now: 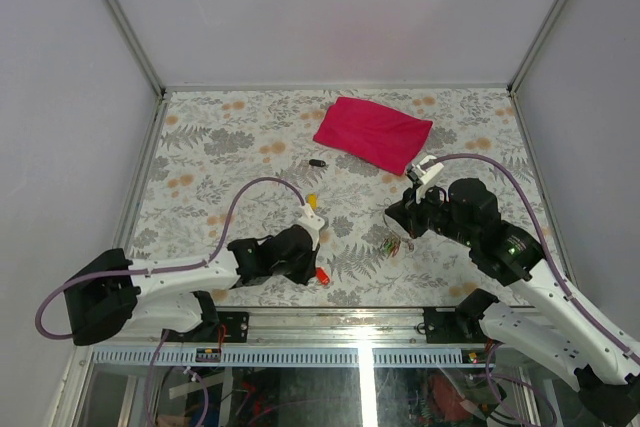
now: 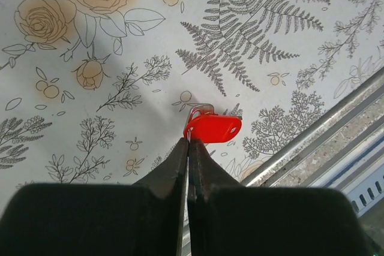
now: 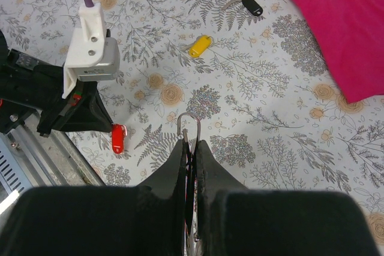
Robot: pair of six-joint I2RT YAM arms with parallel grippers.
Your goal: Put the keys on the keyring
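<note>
A red key [image 2: 213,128] sticks out of my left gripper [image 2: 189,143], which is shut on its thin metal blade, low over the near edge of the table [image 1: 200,157]. From above, this key [image 1: 322,274] shows at the left gripper's [image 1: 316,265] tip. My right gripper [image 3: 191,143] is shut on the keyring [image 3: 189,121]; its silver loop pokes out past the fingertips. Coloured keys hang below it [image 1: 389,244]. A yellow key [image 3: 200,46] lies loose on the table, between the two arms and farther back.
A black-headed key [image 3: 252,6] lies beyond the yellow one. A magenta cloth [image 1: 373,133] is spread at the back right. A metal rail [image 2: 324,130] runs along the near table edge, close to the left gripper. The enclosure's white walls rise around the table.
</note>
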